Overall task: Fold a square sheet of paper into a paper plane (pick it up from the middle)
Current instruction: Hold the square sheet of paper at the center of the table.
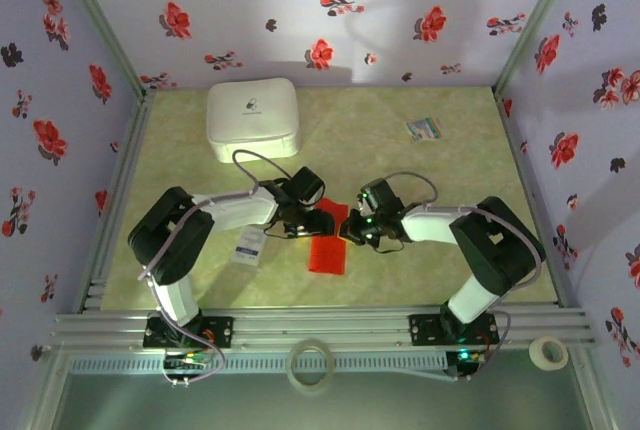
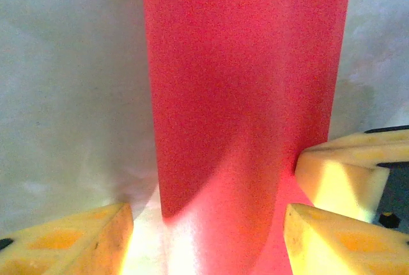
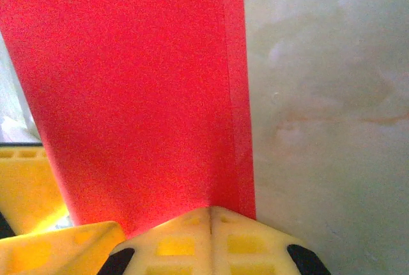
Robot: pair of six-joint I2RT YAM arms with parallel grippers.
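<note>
Near the middle of the table (image 1: pixel 430 260), between the two grippers, the sheet (image 1: pixel 327 252) is seen lying flat as a narrow red rectangle, apparently doubled over once. Down one long side of it (image 3: pixel 140 83) two edges are seen running side by side, so the layers are judged to be slightly out of line. The left gripper (image 1: pixel 300 220) is spread wide (image 2: pixel 206 219), one fingertip set on the bare table beside the sheet (image 2: pixel 243 96) and the other on the red paper; nothing is gripped. The right gripper (image 1: pixel 352 232) is closed, its fingers pressed together (image 3: pixel 209 220) with the tips down on the sheet about midway along its length; whether paper is caught between them cannot be told. The first centre fold is judged to be the step in hand, with its crease being pressed flat. Next, the corners would have to be turned in to the crease, which calls for one end to be pinned while a thin flat corner is lifted. A packet (image 1: pixel 248 247) lies just beside the left arm and could be brushed. A white box (image 1: pixel 253 118) and a card (image 1: pixel 423 129) are well apart at the back.
</note>
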